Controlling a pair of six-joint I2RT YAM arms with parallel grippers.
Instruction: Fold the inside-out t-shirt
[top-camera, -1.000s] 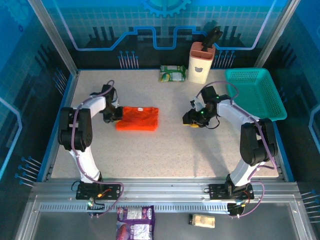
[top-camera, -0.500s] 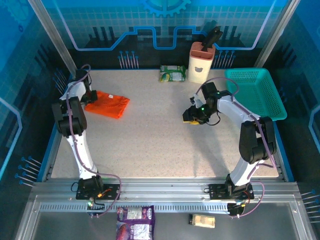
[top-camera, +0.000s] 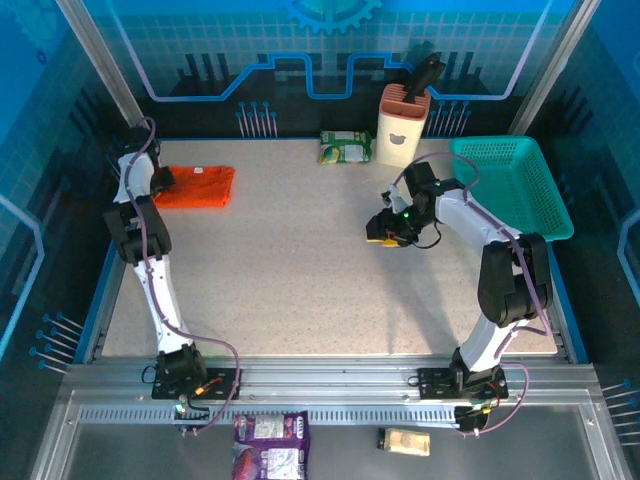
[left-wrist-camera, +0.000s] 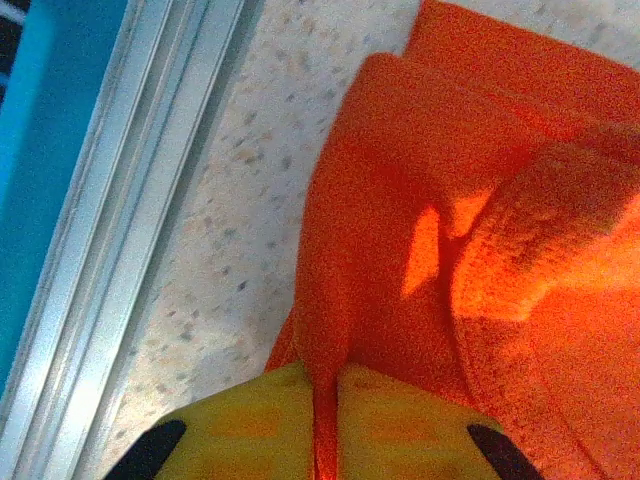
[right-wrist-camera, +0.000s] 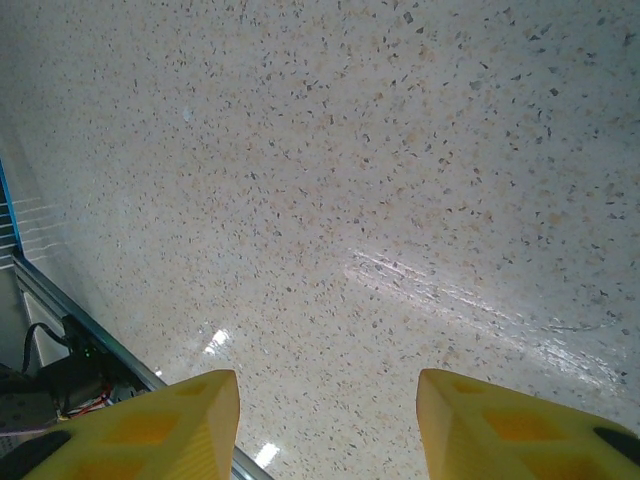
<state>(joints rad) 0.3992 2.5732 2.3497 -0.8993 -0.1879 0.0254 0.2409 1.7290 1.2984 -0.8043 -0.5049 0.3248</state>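
The inside-out t-shirt (top-camera: 197, 187) lies as a folded bright orange bundle at the far left corner of the table. My left gripper (top-camera: 160, 180) is at its left edge. In the left wrist view a ridge of the t-shirt (left-wrist-camera: 400, 200) runs between the yellow fingers (left-wrist-camera: 240, 430), which are shut on it, so the left gripper (left-wrist-camera: 325, 430) holds the cloth close to the table's side rail. My right gripper (top-camera: 383, 232) hovers over bare table right of centre. In the right wrist view the right gripper (right-wrist-camera: 328, 420) is open with nothing between its fingers.
A teal mesh basket (top-camera: 512, 188) stands at the far right. A beige holder (top-camera: 402, 125) with dark tools and a green packet (top-camera: 345, 147) sit along the back edge. The metal side rail (left-wrist-camera: 130, 200) runs just left of the shirt.
My left arm has dragged the folded shirt from the middle left of the table to the far left corner. The right arm has barely moved.
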